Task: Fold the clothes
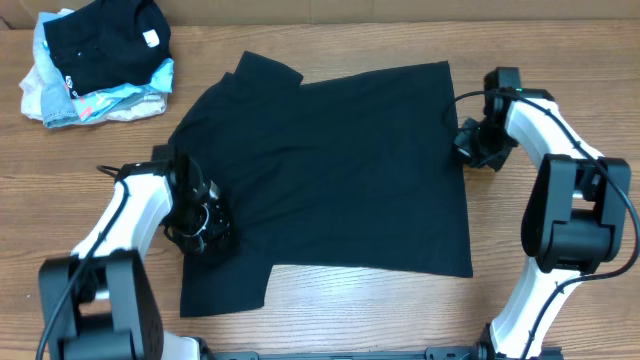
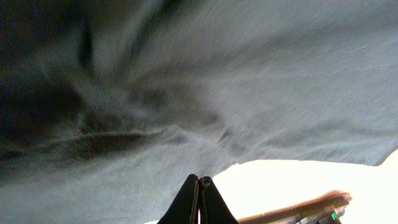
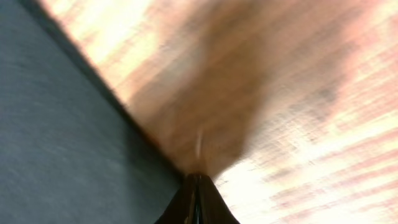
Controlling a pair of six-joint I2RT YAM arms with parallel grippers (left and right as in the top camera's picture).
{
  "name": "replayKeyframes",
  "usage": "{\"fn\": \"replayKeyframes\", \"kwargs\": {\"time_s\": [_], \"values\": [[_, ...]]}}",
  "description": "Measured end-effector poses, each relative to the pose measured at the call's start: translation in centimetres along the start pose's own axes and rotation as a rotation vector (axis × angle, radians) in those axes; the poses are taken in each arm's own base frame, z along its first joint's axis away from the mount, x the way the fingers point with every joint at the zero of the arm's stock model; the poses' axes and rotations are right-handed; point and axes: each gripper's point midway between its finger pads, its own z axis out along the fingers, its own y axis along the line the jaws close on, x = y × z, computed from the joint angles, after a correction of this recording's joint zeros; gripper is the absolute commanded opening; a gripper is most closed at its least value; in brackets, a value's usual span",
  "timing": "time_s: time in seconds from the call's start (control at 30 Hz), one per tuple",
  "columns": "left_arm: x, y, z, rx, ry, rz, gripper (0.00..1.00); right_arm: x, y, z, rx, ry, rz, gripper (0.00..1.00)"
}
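Observation:
A black T-shirt (image 1: 330, 170) lies spread flat on the wooden table (image 1: 560, 60), sleeves to the left and hem to the right. My left gripper (image 1: 205, 228) is over the shirt's left side between the sleeves. Its fingers (image 2: 199, 179) are shut above the black cloth (image 2: 155, 112). My right gripper (image 1: 470, 140) is at the shirt's right hem edge. Its fingers (image 3: 198, 177) are shut with their tip right on the cloth's edge (image 3: 56, 137). I cannot tell whether cloth is pinched there.
A pile of folded clothes (image 1: 95, 60), a black garment on top of pale ones, sits at the back left corner. Bare wood shows around the shirt. The table's front edge lies close below the shirt's lower sleeve (image 1: 225, 290).

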Motion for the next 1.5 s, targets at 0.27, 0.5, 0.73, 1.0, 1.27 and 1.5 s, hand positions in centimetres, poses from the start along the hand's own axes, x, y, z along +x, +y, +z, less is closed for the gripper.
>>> {"fn": "replayKeyframes", "kwargs": {"time_s": [0.27,0.5,0.73,1.0,1.27,1.5], "values": [[-3.2,1.6,-3.2,-0.141,-0.257,0.009,0.04,1.9,2.5,-0.1,-0.092,0.068,-0.077,0.04],[-5.4,4.0,-2.6,-0.247,-0.301,-0.050,0.04,5.6,6.8,0.4,-0.086,0.085,-0.266,0.19],[-7.3,5.2,0.1,-0.254,-0.257,-0.079,0.04,6.8,7.2,0.7,-0.066,0.072,-0.315,0.20],[-7.0,5.8,0.2,-0.248,-0.203,-0.143,0.04,6.4,4.5,0.6,0.049,0.061,-0.238,0.04],[-5.4,7.6,-0.2,-0.256,-0.159,-0.267,0.04,3.3,0.0,0.1,0.122,0.020,-0.097,0.04],[-4.1,9.1,-1.4,-0.324,-0.160,-0.296,0.04,2.4,-2.2,-0.3,0.136,0.031,-0.028,0.04]]}}
